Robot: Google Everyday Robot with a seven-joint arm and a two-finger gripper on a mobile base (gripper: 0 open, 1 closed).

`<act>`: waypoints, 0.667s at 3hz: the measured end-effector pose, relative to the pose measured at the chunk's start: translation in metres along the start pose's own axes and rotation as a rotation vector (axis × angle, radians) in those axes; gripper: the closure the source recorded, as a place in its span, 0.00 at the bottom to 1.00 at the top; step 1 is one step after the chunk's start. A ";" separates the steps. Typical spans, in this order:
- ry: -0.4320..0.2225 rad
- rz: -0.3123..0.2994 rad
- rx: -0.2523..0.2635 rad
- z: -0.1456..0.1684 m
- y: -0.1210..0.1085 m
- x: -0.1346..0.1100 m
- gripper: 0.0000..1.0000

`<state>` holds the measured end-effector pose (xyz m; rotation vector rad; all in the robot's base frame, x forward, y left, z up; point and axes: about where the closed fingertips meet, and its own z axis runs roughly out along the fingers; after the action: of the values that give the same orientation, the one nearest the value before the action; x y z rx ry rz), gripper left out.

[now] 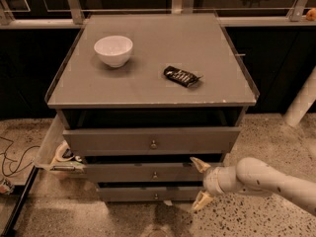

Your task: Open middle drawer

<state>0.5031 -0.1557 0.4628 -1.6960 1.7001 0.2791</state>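
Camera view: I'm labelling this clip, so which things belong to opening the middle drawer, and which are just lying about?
For the job:
middle drawer; its knob; hand, open, at the drawer front's right end.

Just lying about:
white bowl and dark packet on the cabinet top; top drawer; bottom drawer; tape roll at the left side.
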 end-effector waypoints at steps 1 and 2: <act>-0.001 -0.001 0.000 0.002 -0.001 0.000 0.00; 0.005 -0.019 0.024 0.019 -0.018 0.010 0.00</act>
<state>0.5271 -0.1541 0.4493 -1.6959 1.6833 0.2446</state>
